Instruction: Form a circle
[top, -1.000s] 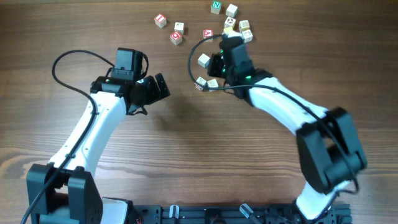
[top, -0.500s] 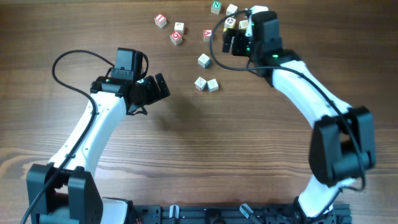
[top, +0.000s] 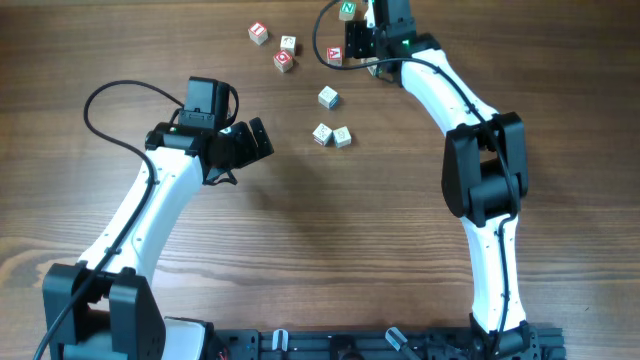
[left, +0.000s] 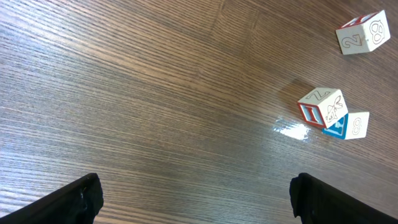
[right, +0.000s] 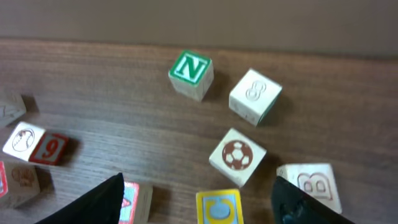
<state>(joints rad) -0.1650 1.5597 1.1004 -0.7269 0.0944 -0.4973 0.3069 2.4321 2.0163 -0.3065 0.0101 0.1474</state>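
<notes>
Small pale wooden letter cubes lie scattered at the back of the table, and no circle of cubes shows. In the right wrist view my right gripper (right: 205, 208) stands open low over a cluster. A yellow-edged cube (right: 219, 206) sits between its fingers with a gap on both sides. Around it are a football cube (right: 237, 155), a B cube (right: 311, 185), a red-edged cube (right: 138, 199), a green N cube (right: 191, 73) and an 8 cube (right: 255, 96). Overhead, the right gripper (top: 362, 48) covers part of this cluster. My left gripper (top: 262, 140) is open over bare wood.
Three cubes (top: 328, 97) (top: 321, 133) (top: 342, 137) lie mid-table, between the arms. The left wrist view shows them as a red-edged cube (left: 322, 106) touching a blue-edged one (left: 348, 124), with another (left: 362, 34) farther off. Three more cubes (top: 284, 61) lie at the back left. The table's far edge (right: 199, 43) is close behind the cluster.
My right arm has swung from the mid-table cubes back to the far cluster, and its jaws have gone from shut to open. The left arm and the cubes in view have stayed put.
</notes>
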